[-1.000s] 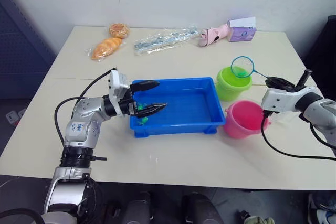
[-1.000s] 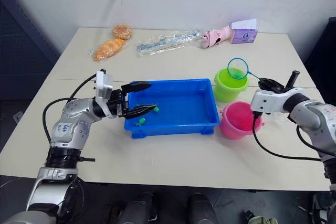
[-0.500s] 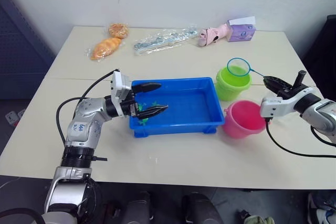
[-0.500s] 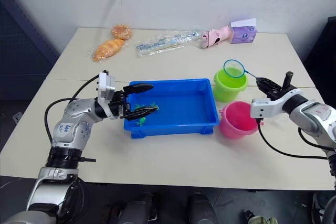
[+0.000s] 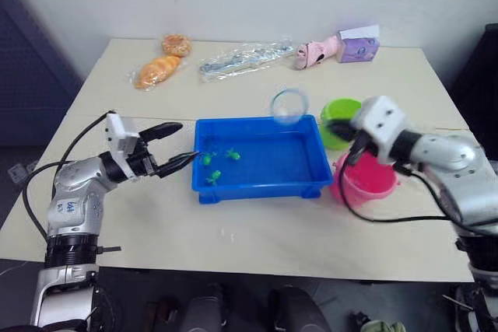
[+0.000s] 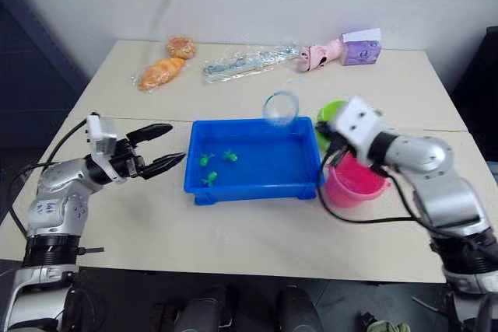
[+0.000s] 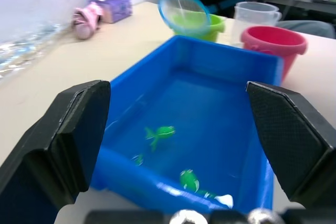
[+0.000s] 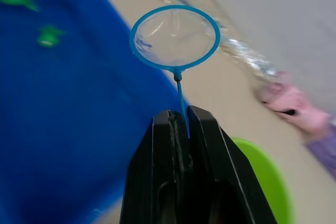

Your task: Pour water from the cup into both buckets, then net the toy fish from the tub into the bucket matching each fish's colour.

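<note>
Blue net (image 5: 287, 106) hoop hovers above tub (image 5: 261, 189) rim.

Swinging the net (image 5: 288, 106) leftward, off the green bucket (image 5: 340, 118) and out over the far rim of the blue tub (image 5: 303, 184), handle pinched in the right gripper (image 8: 181, 124). Pulling the left gripper (image 5: 177, 145) back out of the tub to its left side, fingers spread, uncovering three green toy fish (image 5: 215, 177).
</note>
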`<action>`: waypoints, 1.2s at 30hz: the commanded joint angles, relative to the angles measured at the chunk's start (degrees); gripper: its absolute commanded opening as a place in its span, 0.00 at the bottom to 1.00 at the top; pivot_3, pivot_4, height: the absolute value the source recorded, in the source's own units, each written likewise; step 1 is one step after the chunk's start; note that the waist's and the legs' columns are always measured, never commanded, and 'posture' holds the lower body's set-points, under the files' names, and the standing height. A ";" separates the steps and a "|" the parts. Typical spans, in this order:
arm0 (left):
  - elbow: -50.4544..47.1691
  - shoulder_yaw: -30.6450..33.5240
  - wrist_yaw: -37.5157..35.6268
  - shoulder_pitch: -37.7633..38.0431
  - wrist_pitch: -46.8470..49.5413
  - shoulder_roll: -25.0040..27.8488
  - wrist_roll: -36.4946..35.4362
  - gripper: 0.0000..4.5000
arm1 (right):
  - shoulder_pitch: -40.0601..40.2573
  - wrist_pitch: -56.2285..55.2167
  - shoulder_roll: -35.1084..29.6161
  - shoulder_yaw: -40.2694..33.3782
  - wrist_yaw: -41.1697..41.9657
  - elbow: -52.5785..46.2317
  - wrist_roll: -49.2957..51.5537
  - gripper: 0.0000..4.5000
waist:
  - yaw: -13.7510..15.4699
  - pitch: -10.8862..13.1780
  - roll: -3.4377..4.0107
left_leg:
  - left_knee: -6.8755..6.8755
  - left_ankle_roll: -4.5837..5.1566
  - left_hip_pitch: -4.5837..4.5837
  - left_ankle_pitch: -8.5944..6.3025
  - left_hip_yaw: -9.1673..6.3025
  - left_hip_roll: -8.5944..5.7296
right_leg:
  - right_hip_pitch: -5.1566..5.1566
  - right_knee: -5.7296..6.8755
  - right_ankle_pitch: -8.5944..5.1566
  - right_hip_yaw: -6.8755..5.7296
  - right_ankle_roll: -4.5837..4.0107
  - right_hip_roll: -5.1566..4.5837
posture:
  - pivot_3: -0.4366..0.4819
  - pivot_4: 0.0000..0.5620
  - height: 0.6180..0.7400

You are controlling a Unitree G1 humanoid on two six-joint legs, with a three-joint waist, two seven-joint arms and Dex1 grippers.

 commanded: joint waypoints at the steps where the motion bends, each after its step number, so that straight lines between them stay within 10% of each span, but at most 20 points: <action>1: -2.63 1.20 -1.07 1.86 -0.33 2.28 -0.59 0.98 | -2.29 3.73 2.59 4.59 -1.27 -2.50 -3.77 0.00 | -0.11 0.00 0.00 | 0.00 0.02 0.00 -0.03 0.00 -0.02 | 0.00 -0.02 0.00 0.02 0.00 -0.02 | 0.48 0.27 1.00; 21: -5.89 -0.60 -4.33 4.99 1.53 5.70 -0.04 0.98 | -10.05 -1.10 14.70 17.83 0.85 11.71 -21.53 0.00 | -0.63 0.00 0.00 | -0.09 -0.05 -0.12 -0.03 0.14 -0.14 | -0.38 0.29 0.00 0.10 0.00 -0.08 | 0.48 0.27 1.00; 36: -8.26 -2.97 -4.64 1.65 3.45 4.38 -1.04 0.98 | -4.22 19.89 15.24 -1.42 4.70 -5.34 -3.40 0.00 | -0.39 0.00 -0.01 | -0.12 0.01 -0.17 -0.07 0.13 -0.18 | -0.40 0.24 0.00 0.11 0.00 -0.12 | 0.48 0.27 1.00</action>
